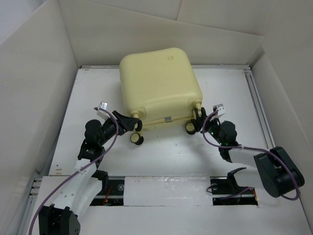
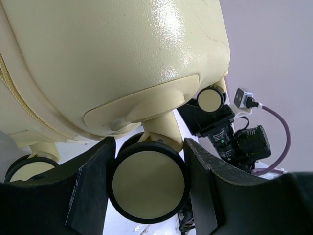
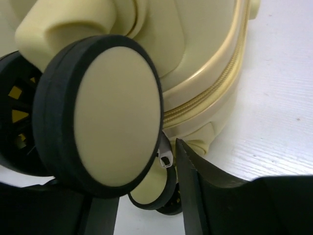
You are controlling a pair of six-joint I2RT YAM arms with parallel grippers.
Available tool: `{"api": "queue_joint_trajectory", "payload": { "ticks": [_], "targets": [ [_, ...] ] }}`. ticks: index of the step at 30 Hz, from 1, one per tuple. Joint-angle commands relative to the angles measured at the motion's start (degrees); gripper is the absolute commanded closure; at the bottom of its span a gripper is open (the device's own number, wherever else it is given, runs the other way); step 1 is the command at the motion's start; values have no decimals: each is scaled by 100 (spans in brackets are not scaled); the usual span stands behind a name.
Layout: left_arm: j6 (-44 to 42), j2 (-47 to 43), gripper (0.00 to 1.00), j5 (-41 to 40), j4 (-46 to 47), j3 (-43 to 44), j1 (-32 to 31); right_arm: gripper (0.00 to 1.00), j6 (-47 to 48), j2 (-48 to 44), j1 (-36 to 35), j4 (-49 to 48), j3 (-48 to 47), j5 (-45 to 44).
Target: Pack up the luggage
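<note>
The luggage (image 1: pixel 159 88), a pale yellow hard-shell suitcase, lies closed on the white table (image 1: pixel 93 98) at the middle back, its wheels facing me. My left gripper (image 1: pixel 133 123) is at its near-left corner. In the left wrist view the gripper (image 2: pixel 149 147) is shut on a black-and-yellow caster wheel (image 2: pixel 148 182), one finger on each side, under the shell (image 2: pixel 112 49). My right gripper (image 1: pixel 198 116) is at the near-right wheels. In the right wrist view it (image 3: pixel 146 196) stands parted. A caster wheel (image 3: pixel 112 112) covers its left finger, with a gap to the right finger (image 3: pixel 195 196). A silver zipper pull (image 3: pixel 166 159) hangs in that gap.
White cardboard walls (image 1: pixel 39 73) close in the table on the left, back and right. A metal rail (image 1: pixel 257 98) runs along the right side. A white taped strip (image 1: pixel 166 191) lies across the near edge between the arm bases. The right arm's wrist camera (image 2: pixel 230 139) shows in the left wrist view.
</note>
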State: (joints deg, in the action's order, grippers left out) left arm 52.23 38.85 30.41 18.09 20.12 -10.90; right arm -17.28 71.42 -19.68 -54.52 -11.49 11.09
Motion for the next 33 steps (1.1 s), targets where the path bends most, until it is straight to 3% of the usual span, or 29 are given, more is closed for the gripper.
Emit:
{"api": "queue_joint_trajectory", "payload": {
  "ticks": [1,5,10,14,17,22,27,30,33],
  "targets": [
    [306,-352,100,641,1470,564,-35,50,190,127,61,-963,-179,674],
    [306,-290,100,694,1522,511,-35,64,190,363,114,-1078,-240,745],
    [253,-290,100,694,1522,511,-35,99,-37,478,114,-1498,-118,684],
    [253,-290,100,694,1593,449,-35,100,-380,417,-44,-1894,181,465],
    [401,-185,100,747,1882,344,-35,100,-601,303,-693,-1948,322,-167],
    [586,122,100,887,2207,282,-35,100,-707,-48,-2553,-1475,262,-2043],
    [727,289,100,887,2506,282,-35,100,-707,-163,-3962,-447,-336,-3691],
    [867,342,100,940,2673,282,-35,100,-707,47,-4552,28,-905,-4245],
    [920,465,100,1002,2753,282,-35,100,-637,819,-4930,363,-1835,-4247]
  ]
}}
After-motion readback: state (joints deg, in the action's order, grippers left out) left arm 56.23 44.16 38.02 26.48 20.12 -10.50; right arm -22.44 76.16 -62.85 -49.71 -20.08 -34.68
